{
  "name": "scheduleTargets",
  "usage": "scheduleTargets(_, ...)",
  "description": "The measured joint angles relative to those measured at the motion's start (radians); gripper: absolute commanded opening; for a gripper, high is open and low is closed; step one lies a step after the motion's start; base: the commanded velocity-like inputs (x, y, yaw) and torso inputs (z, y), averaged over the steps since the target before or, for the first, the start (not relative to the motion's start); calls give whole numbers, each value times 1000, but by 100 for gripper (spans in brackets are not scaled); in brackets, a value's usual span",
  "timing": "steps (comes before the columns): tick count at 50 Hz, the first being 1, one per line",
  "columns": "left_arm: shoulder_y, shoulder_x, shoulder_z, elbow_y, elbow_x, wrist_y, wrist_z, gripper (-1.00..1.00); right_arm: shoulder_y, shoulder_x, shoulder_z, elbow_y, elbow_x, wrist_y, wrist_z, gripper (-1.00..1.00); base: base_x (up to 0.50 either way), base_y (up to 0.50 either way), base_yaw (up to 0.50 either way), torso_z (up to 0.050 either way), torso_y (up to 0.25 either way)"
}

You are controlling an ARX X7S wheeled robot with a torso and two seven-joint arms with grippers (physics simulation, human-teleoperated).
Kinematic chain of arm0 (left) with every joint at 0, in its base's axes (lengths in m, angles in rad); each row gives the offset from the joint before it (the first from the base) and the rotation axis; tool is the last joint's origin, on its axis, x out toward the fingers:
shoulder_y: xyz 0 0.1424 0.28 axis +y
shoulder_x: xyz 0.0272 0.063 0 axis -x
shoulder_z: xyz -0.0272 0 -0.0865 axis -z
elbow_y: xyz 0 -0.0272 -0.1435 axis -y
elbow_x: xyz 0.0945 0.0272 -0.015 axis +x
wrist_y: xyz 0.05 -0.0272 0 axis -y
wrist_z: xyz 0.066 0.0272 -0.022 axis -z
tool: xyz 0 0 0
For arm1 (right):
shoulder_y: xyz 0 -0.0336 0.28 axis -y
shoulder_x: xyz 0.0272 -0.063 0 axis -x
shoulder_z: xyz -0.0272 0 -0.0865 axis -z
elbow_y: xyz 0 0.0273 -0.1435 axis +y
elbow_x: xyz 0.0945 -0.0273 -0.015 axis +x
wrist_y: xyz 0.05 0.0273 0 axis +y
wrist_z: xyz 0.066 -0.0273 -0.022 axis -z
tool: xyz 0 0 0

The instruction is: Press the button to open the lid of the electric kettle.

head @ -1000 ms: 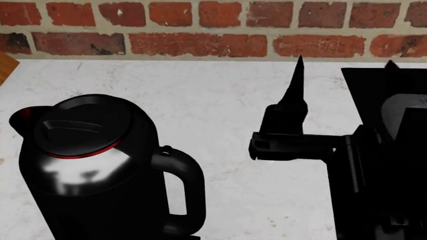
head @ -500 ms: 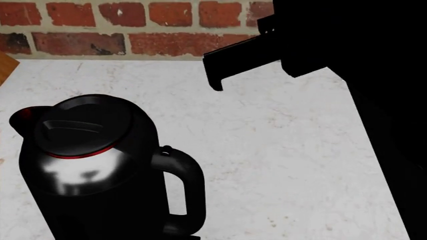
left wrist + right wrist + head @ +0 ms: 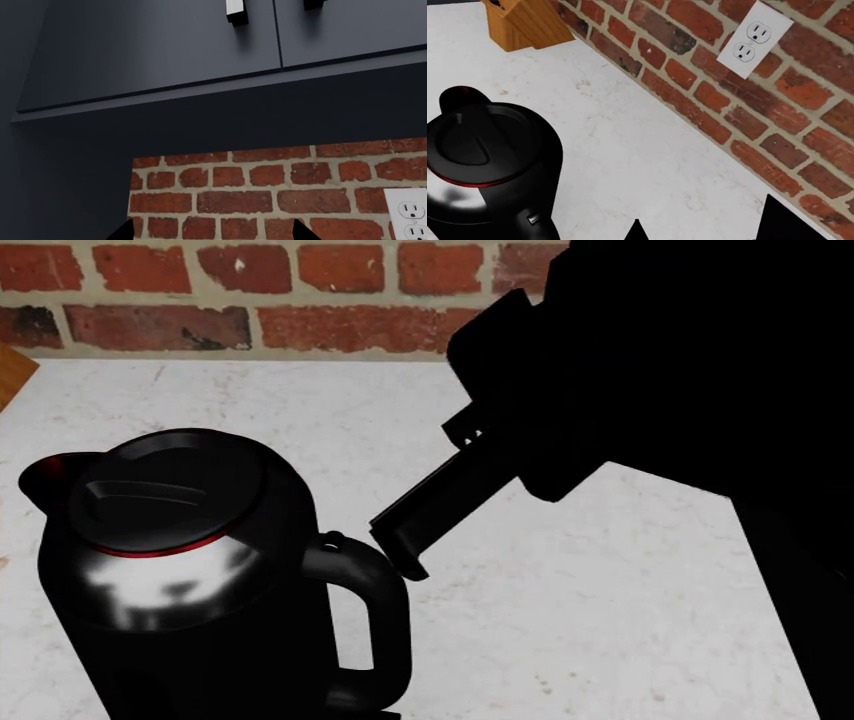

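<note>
The electric kettle [image 3: 187, 580] stands at the near left of the white tabletop [image 3: 561, 640], a tall glossy black cylinder with a silvery sheen on its side, a small spout at its far left and a black loop handle on its right. Its lid [image 3: 167, 495], a round black disc with a raised stepped centre and a thin red ring along the edge, sits closed on top. The button [image 3: 330, 538] is a tiny black nub at the top of the handle, just right of the lid. Half a second earlier the right arm's dark bulk hung high against the brick wall [image 3: 267, 290], well apart from the kettle; now it has swung down and to the left, and the right claw [image 3: 400, 540] points at the handle top, its tip just beside the button; contact cannot be confirmed. The kettle itself has not shifted. In the right wrist view two dark fingertips [image 3: 784, 222] show with a gap between them and nothing in it, so that claw is parted and empty. The left claw [image 3: 210, 232] shows two tips set wide apart, holding nothing, facing the bricks, a wall outlet [image 3: 408, 214] and dark cabinets [image 3: 153, 45].
</note>
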Motion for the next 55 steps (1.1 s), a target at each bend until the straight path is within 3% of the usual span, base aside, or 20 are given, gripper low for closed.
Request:
scheduleTargets(36,3,-12,-8,0,-21,3,-9,100,58,-136,-161,0,-301,-1,-479,-100,0,0,0,0,0)
scheduleTargets(55,3,-17,-10,-4,-28,8,-15,100,32,-165,-213,-18,-398,-32,-611,-100,0,0,0,0,0)
